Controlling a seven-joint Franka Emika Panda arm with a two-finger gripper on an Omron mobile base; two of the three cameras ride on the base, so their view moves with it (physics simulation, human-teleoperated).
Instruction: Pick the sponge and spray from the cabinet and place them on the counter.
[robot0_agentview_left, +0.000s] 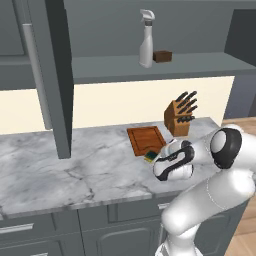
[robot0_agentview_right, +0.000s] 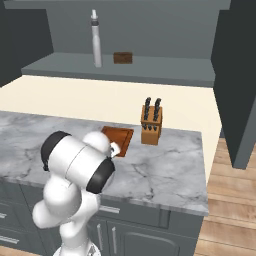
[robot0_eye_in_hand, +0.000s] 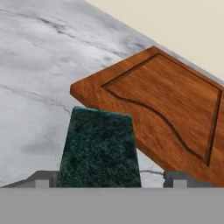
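At the far left, in the left base view, the dark grey wall cabinet (robot0_agentview_left: 55, 75) is standing open with its panelled door swung out, and the slim white spray bottle with its trigger nozzle (robot0_agentview_left: 146, 40) is standing upright on the grey inner shelf, a small brown box (robot0_agentview_left: 162, 56) just beside it on its right. Below, the wide marble-veined grey-white counter (robot0_agentview_left: 65, 170) is stretching across, and the brown wooden cutting board (robot0_agentview_left: 145, 140) is lying flat on it, with a wooden knife block (robot0_agentview_left: 180, 116) standing just to its right near the wall. The small flat sponge, yellow with a dark green top (robot0_agentview_left: 150, 157), is lying on the counter against the near edge of the board, and my white arm is reaching over it. In the hand view my two-finger gripper (robot0_eye_in_hand: 111, 177) is sitting directly over the sponge (robot0_eye_in_hand: 99, 151): the green top is running up between my two dark fingertips (robot0_eye_in_hand: 41, 178), which are standing wide apart with a little gap on the right side only, so I am not gripping anything. The sponge's far end is lying just at the board's (robot0_eye_in_hand: 175, 109) near edge, though I cannot tell whether they are touching.
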